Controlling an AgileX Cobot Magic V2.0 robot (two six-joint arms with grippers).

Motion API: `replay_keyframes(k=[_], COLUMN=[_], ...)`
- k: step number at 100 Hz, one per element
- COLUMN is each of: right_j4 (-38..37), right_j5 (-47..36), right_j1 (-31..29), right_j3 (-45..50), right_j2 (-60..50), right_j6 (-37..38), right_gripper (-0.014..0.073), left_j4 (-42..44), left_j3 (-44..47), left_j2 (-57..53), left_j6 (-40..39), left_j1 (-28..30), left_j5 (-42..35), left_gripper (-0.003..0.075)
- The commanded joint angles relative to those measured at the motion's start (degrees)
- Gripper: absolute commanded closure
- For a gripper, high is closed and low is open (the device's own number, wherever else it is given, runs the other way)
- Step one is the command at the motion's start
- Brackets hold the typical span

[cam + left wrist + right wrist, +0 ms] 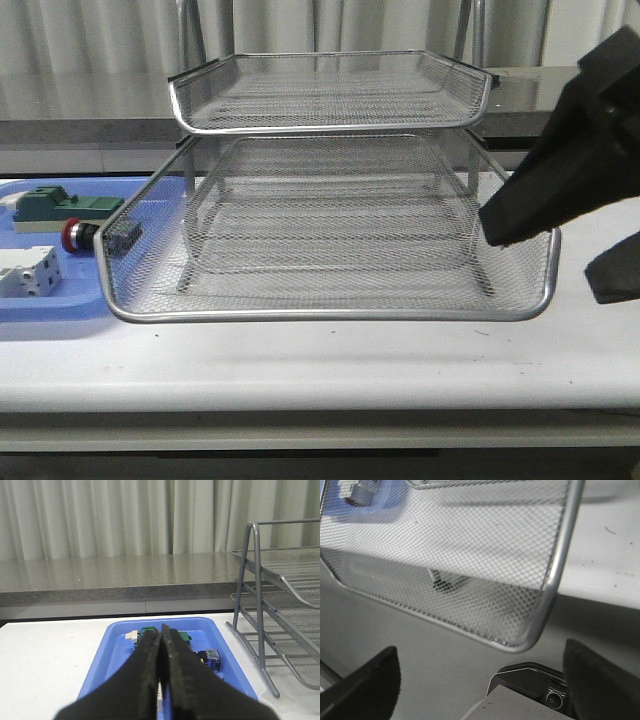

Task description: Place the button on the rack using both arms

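Across the middle of the white table (330, 365) stands the rack (330, 225), wire mesh, tiers stacked; the lowest tier's front rim reaches nearly to the table's near edge. Blue tray (40, 300) lies to the robot's left, its right side partly behind the rack's corner.

Button (90, 236) lies on its side in the blue tray, red head toward the robot's left, dark body running right, so the long axis runs roughly left-to-right and ends just beside the rack's mesh wall. Green block (55, 207) sits just behind it, white component (28, 272) just in front.

Left gripper (161, 650): fingers pressed together, nothing between them, hanging above the tray in the left wrist view. A blue-ended part shows just beside the fingers there, probably the button's rear, though it is too small to be sure.

Right gripper (480, 685): fingers spread wide, empty, at the rack's front right corner, well apart from the button.

Judgement: left arm is the nearer. Open room above the tray; the rack wall crowds the button's right end, so approach from above or the left.
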Motion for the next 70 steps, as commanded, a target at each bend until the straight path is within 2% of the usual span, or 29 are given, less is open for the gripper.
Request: replay_keyframes(k=[1,21,35,54,70], right_j4=[-5.9,-27.1,-39.0,-51.2,-57.7], right_j5=[3.2,6.3,6.8,9.8,15.1], right_j1=[-0.1,-0.1,-0.1,-0.1,-0.2], right_j3=[-1.1,-1.1,-1.2,-1.3,-4.6], right_j2=[-4.0,-10.9,-16.6,-24.9,-30.4], right_j6=[5.3,20.2,30.3,38.6,41.3], right_gripper=[-0.0061,-0.0061,-0.0061,-0.0061,-0.0061], left_j4=[0.0,0.0,0.0,0.0,0.0], left_j3=[1.9,1.9,1.9,1.9,1.9], left_j2=[-1.7,-1.7,-1.7,-1.7,-1.7], left_j6=[-0.3,-0.3,-0.3,-0.3,-0.3], left_j1=[0.0,0.0,0.0,0.0,0.0], left_j5=[-4.3,-4.3,-4.3,-4.3,-4.3], left_gripper=[0.0741,0.0741,0.0741,0.0741,0.0741])
